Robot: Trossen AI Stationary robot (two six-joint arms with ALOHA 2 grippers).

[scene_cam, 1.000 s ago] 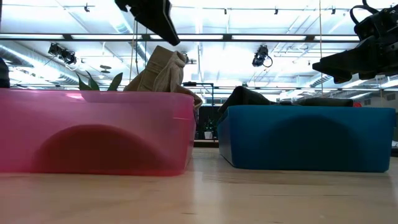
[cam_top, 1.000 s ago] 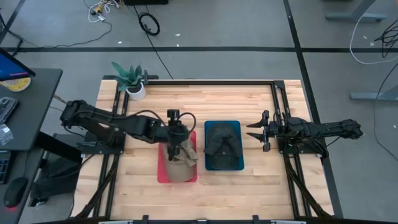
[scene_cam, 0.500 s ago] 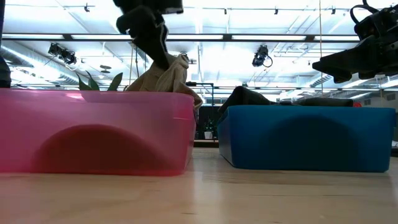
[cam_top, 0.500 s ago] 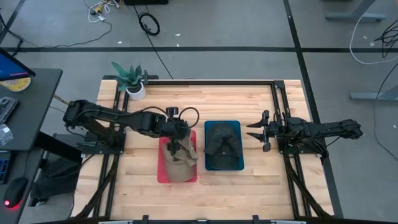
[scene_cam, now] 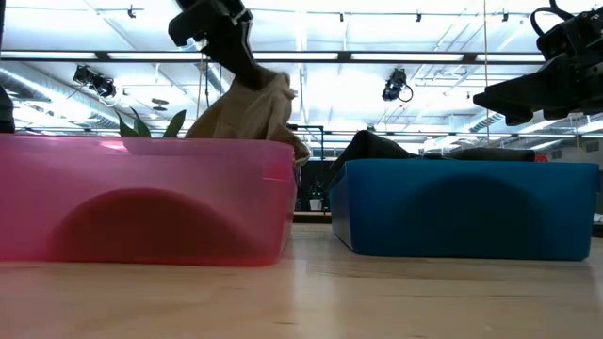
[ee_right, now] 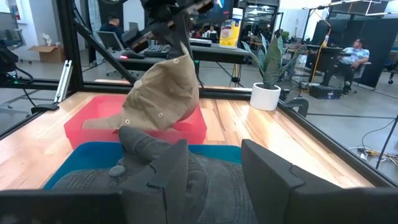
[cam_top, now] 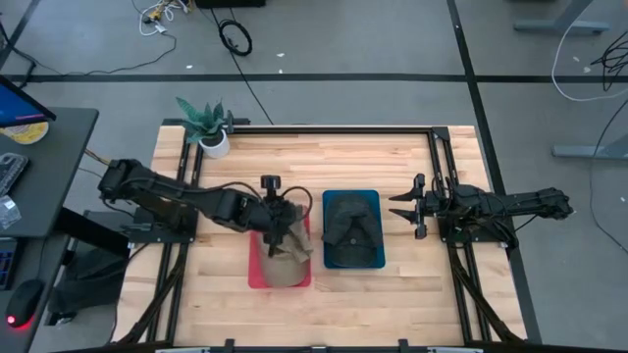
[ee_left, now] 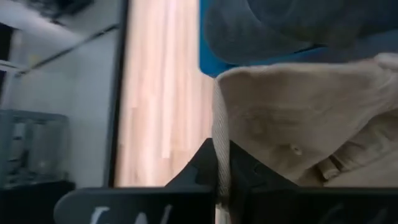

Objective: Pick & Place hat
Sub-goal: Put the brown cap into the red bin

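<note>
A tan hat stands up in the pink bin, its lower part down inside the bin. My left gripper is over that bin, shut on the hat's top, which shows above the bin wall in the low view. A dark hat lies in the blue bin beside it. My right gripper hovers open to the right of the blue bin, above table height, touching nothing. My left gripper pinches a seamed edge of the tan hat between its two fingers, at the hat's highest part. The fingers come from above, slanting down. The hat hangs tilted below them, with its lower part and brim still in the pink bin.
A potted plant stands at the table's far left corner. The two bins sit side by side mid-table, with bare wood in front of and behind them. A black frame borders the table's sides. People sit at desks in the room beyond.
My left gripper has come down onto the tan hat, moving slightly toward the table's near edge, and has shut on the hat's upper edge. The hat's top now leans a little differently; its lower part stays in the pink bin.
</note>
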